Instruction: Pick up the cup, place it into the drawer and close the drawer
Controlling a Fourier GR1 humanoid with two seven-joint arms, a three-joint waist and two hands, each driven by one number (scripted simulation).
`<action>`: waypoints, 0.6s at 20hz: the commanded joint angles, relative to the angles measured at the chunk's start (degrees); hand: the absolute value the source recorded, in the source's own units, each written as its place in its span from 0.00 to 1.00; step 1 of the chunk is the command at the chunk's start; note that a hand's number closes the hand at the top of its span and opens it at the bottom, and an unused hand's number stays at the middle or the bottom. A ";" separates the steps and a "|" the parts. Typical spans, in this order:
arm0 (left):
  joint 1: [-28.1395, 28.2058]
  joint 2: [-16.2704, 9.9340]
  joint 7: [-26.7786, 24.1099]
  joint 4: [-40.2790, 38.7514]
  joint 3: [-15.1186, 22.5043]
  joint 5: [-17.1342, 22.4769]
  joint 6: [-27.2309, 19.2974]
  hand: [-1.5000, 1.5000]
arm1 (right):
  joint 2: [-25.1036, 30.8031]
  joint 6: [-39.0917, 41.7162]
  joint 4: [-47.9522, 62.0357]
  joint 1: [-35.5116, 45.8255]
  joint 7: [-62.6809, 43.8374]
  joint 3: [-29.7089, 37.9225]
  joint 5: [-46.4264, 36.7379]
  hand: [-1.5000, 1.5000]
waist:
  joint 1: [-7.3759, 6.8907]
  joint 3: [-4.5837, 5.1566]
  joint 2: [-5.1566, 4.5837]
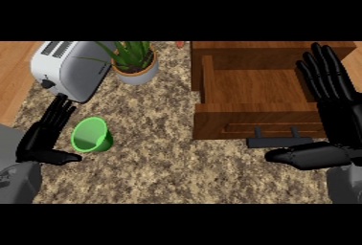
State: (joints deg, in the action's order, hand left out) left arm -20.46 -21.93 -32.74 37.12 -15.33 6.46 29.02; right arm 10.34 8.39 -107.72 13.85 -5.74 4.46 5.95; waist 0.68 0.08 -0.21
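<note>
A green cup (pixel 91 135) stands upright on the speckled counter at the left, its mouth facing up. My left hand (pixel 44 136) is just left of it, fingers straight and thumb out, not touching the cup. A wooden drawer (pixel 254 86) stands pulled open at the right, with a dark handle (pixel 280 140) on its front panel. My right hand (pixel 338 112) is open over the drawer's right side, fingers pointing away and thumb stretched left below the handle.
A white toaster (pixel 69 67) sits at the back left, close to my left hand's fingertips. A potted plant (pixel 133 60) stands behind the cup. Wooden floor shows past the counter's left edge (pixel 14 76).
</note>
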 commanded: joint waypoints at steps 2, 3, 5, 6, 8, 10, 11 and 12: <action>-3.29 1.32 -10.64 -13.27 1.56 -6.04 -3.15 0.00 | -1.20 -0.08 6.64 1.60 6.07 -0.03 -2.23 0.00 | 0.20 0.04 -0.30; -2.16 0.17 -12.20 -14.45 0.87 -5.56 -2.05 0.00 | 0.35 1.11 -1.53 -1.16 0.10 0.27 0.15 0.00 | 0.10 0.01 0.00; -3.69 -2.03 -16.14 -20.16 0.19 -6.45 -0.99 0.00 | 1.39 1.81 -0.33 1.05 -0.66 2.51 2.80 0.00 | 0.65 0.09 -0.23; -5.27 0.47 -17.13 -20.22 1.42 -7.65 -3.23 0.00 | 0.18 1.09 4.22 1.09 3.30 1.72 0.24 0.00 | 0.47 0.07 -0.27; -6.33 -0.46 -18.39 -22.71 0.75 -7.52 -2.76 0.00 | -1.13 -0.76 1.26 2.38 -0.44 -0.94 -1.22 0.00 | 0.81 0.15 -0.38; -4.49 1.32 -21.39 -23.36 1.67 -8.79 -4.98 0.00 | -1.78 -1.20 -0.31 2.77 -1.46 -2.32 -1.80 0.00 | 0.96 0.21 -0.47; -4.60 1.22 -22.21 -23.92 1.26 -8.38 -4.20 0.00 | 0.95 1.28 1.80 3.03 -1.13 1.03 0.97 0.00 | 1.01 0.20 -0.52; -4.83 0.08 -22.75 -24.99 0.92 -8.48 -4.22 0.00 | 0.50 1.10 0.56 2.59 -1.40 0.76 1.27 0.00 | 1.19 0.22 -0.54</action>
State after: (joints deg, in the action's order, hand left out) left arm -25.13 -21.70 -47.94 15.91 -14.22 -1.13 21.97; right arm 10.43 8.91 -106.80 16.01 -6.30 4.83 6.28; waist 1.50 0.24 -0.60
